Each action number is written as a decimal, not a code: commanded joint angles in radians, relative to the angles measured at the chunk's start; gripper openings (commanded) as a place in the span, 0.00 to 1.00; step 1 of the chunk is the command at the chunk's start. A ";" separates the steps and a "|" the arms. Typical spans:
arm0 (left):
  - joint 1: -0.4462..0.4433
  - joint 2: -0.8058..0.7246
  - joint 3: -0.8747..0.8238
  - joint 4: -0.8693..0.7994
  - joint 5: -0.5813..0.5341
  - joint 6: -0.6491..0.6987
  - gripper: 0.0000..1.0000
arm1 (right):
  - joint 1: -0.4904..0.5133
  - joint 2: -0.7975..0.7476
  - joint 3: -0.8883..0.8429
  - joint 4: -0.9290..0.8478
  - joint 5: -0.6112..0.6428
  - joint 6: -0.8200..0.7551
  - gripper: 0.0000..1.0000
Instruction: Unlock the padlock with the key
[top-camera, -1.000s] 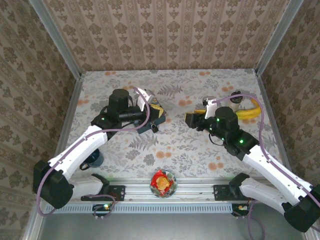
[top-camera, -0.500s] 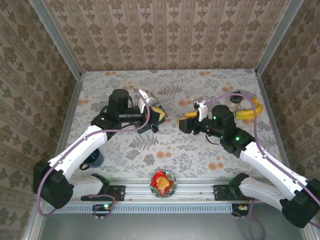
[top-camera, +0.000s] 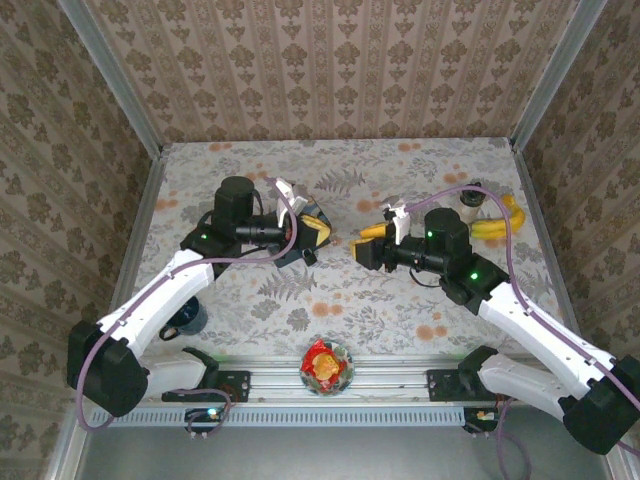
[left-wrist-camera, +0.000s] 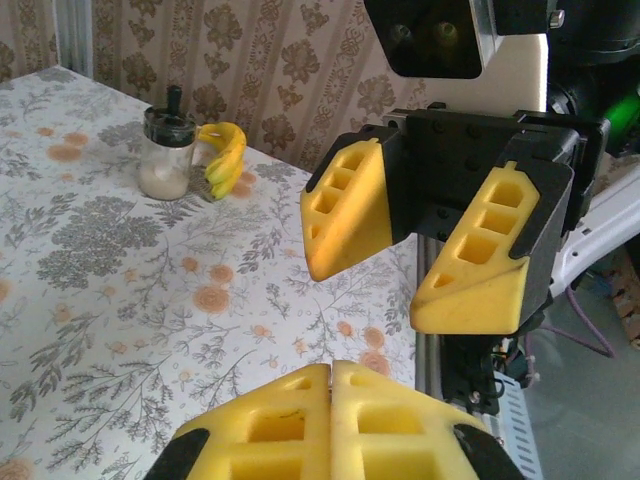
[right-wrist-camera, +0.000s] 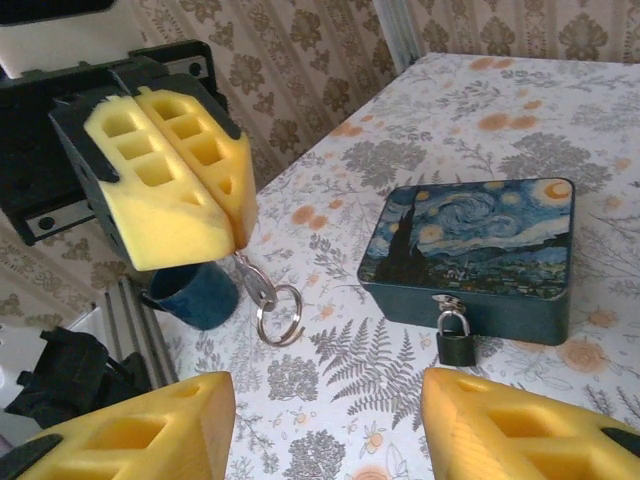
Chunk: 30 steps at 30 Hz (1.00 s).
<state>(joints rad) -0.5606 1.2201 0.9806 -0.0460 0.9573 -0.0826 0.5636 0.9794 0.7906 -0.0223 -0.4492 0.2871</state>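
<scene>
A robot test cell is passing for a home: damask wallpaper panels (top-camera: 330, 70) are standing between aluminium posts (top-camera: 112, 75), a floral-print tabletop (top-camera: 350, 300) is spreading below, and an extrusion rail (top-camera: 400, 385) is running along six o'clock.

Left hand (top-camera: 314, 230) and right hand (top-camera: 364, 243) facing mid-table, bananas (top-camera: 495, 228) far right, blue cup (top-camera: 188, 319) near left

A strip of bare worktop (top-camera: 335, 290) separates the two end effectors near the middle. The left end effector (right-wrist-camera: 228, 240), clamped on a dangling key (right-wrist-camera: 255, 285), hangs beside the painted tin (right-wrist-camera: 470, 240). The padlock (right-wrist-camera: 456, 342) hangs on the tin wall facing the wide-spread right end effector (left-wrist-camera: 375, 285), with bare worktop before it. Far right, a jar (left-wrist-camera: 165, 160) and bananas (left-wrist-camera: 225, 160) block; near left stands a blue cup (top-camera: 188, 318).
</scene>
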 joint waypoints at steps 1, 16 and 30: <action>0.011 0.006 -0.011 0.031 0.065 -0.004 0.00 | -0.002 0.002 0.029 0.046 -0.061 -0.013 0.52; 0.013 -0.027 -0.041 0.050 0.127 -0.008 0.00 | -0.007 0.073 0.061 0.124 -0.223 0.017 0.50; 0.013 -0.016 -0.076 0.231 0.190 -0.122 0.00 | -0.008 0.141 0.056 0.232 -0.307 0.075 0.42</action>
<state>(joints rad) -0.5537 1.2217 0.9104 0.1150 1.1007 -0.1654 0.5598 1.1049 0.8188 0.1535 -0.7170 0.3374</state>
